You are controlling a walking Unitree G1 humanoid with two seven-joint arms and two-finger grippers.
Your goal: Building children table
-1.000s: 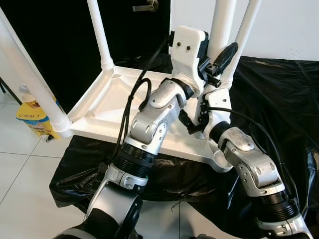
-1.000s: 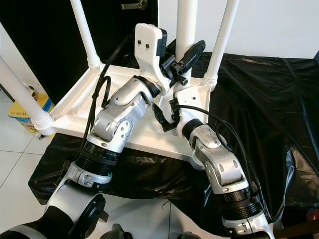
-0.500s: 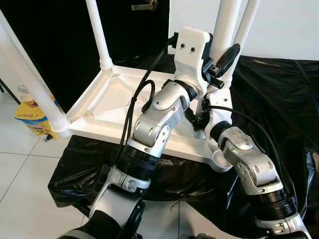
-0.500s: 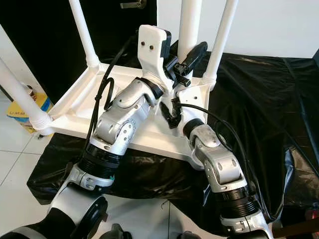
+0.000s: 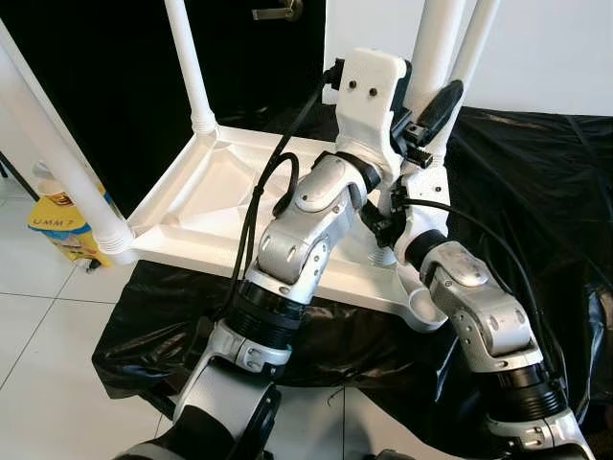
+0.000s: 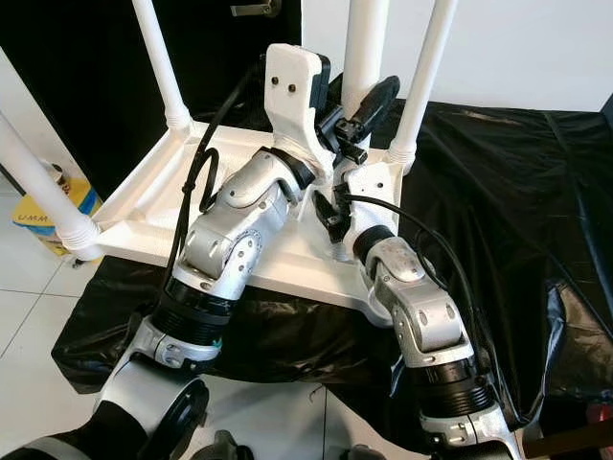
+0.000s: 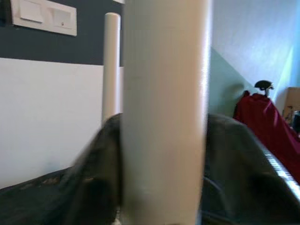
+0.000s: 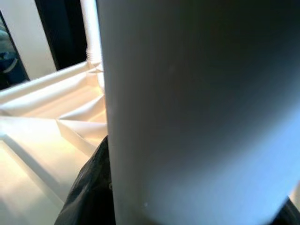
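Item: white children's table (image 5: 206,206), upturned, top face down on a black plastic sheet (image 5: 536,182) spread over a pale tiled floor (image 5: 48,326). Underside faces up, with raised ribs and a rim.

Legs: long axes near vertical, pointing up and away from the tabletop, each but the near-right one seated in a corner socket.
- near-left leg (image 5: 57,158), at the table's corner nearest the yellow bag, leaning slightly outward
- far-left leg (image 5: 189,62), at the corner before the dark doorway
- far-right leg (image 6: 428,77), at the corner against the white wall
- near-right leg (image 6: 365,48), thick white tube, at the table's corner by the two arms; both grippers are at it

Left gripper (image 5: 421,110): raised above the table's underside, against the near-right leg partway up. Its wrist view has the tube (image 7: 164,112) upright between two dark blurred fingers (image 7: 101,168), one at each side, seemingly pressed to it.

Right gripper (image 6: 335,206): low, near that same leg's socket, just over the table's underside. Its wrist view has the tube (image 8: 197,112) very close, with one dark finger (image 8: 89,187) at its edge; whether its jaws grip cannot be told.

Beside the table: yellow printed bag (image 5: 62,225), on the floor by the near-left corner
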